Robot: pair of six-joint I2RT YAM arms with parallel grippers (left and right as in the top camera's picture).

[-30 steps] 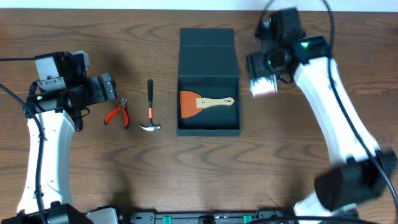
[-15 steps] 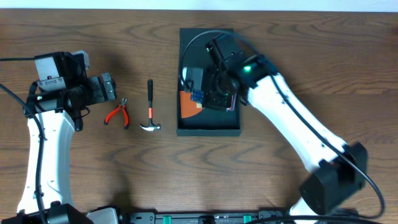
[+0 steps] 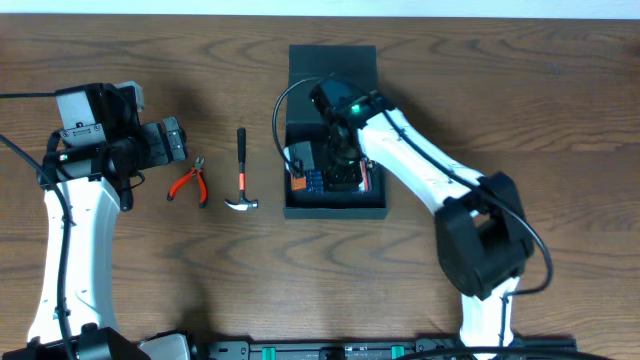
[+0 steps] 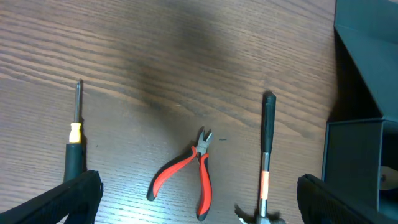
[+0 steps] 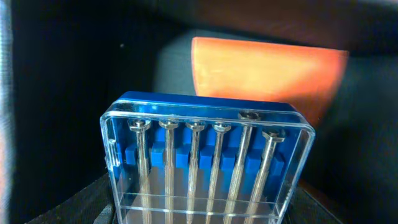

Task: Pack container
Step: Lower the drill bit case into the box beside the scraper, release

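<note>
The dark teal container (image 3: 335, 208) stands open at table centre, its flap lid (image 3: 332, 70) laid back; its wall shows at the right of the left wrist view (image 4: 351, 155). My right gripper (image 3: 335, 175) is down inside it, shut on a blue drill-bit packet (image 5: 205, 162) with a clear front, also seen from overhead (image 3: 318, 182). An orange scraper blade (image 5: 267, 71) lies on the box floor beyond the packet. My left gripper (image 4: 199, 205) is open and empty, hovering over red-handled pliers (image 4: 189, 174) beside a hammer (image 4: 266, 155).
Left of the box lie a hammer (image 3: 241, 170) and the pliers (image 3: 189, 183). A yellow-and-black screwdriver (image 4: 74, 140) lies at the left of the left wrist view. The right arm (image 3: 440, 185) reaches across the box's right wall.
The right arm has swung from right of the box over it and lowered the packet into the container, over the scraper. The left arm has not moved.
</note>
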